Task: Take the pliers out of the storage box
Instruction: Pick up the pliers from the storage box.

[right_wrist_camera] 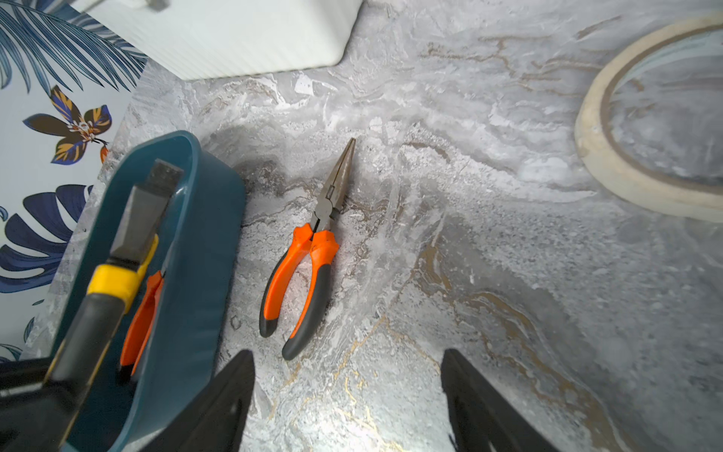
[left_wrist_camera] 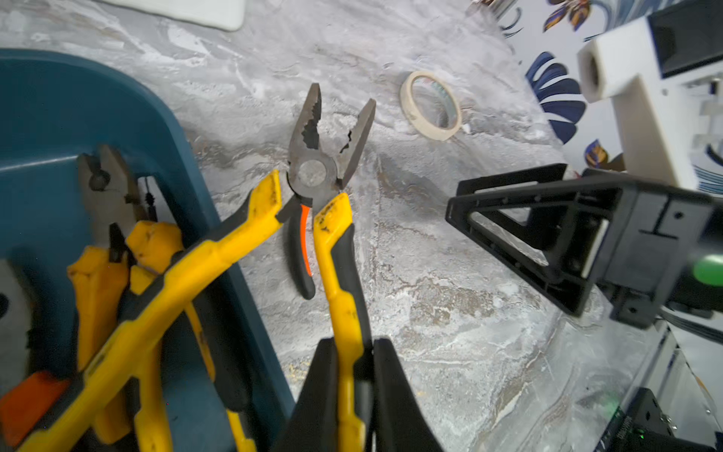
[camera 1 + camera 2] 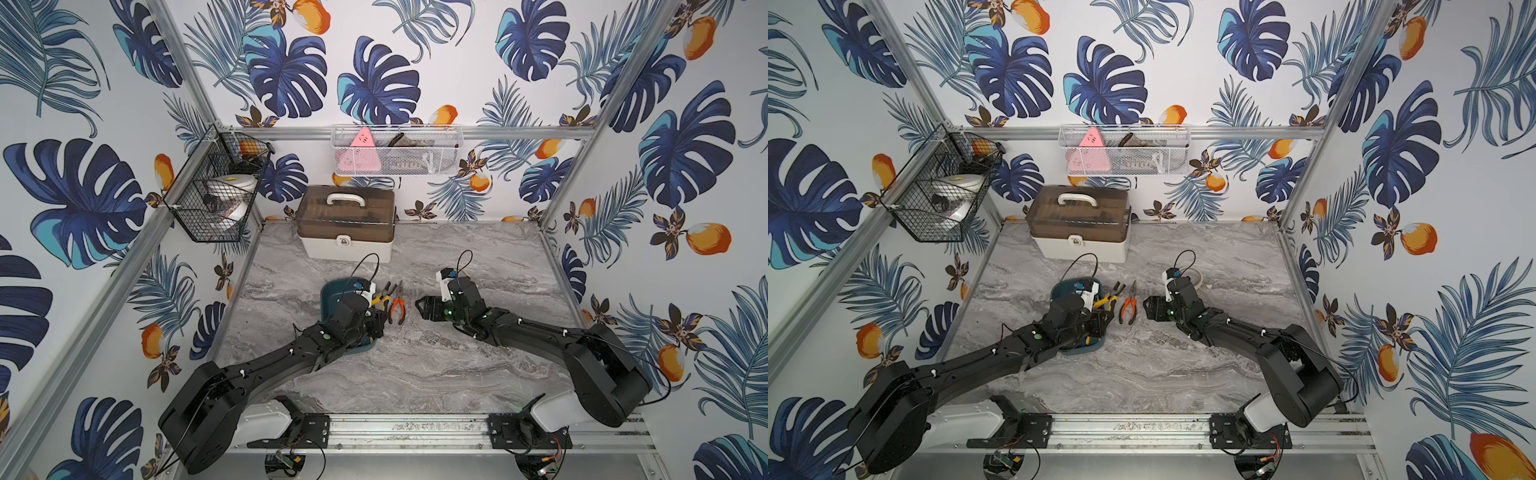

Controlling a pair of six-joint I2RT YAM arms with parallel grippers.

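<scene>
Our left fingers [image 2: 395, 403] clamp one handle of the yellow-handled pliers [image 2: 332, 242] at lower centre, head past the storage box [image 2: 117, 98] rim, we judge to drag it clear. Our right fingers [image 1: 231, 391] stand apart over the worktop [image 1: 469, 274] near the long-nosed pliers [image 1: 313, 254].

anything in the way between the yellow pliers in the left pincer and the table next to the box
Yes, likely. The orange long-nosed pliers lie on the table beside the storage box, seemingly right under the head of the yellow pliers that the left pincer grips. Their free handle also crosses the box rim.
</scene>
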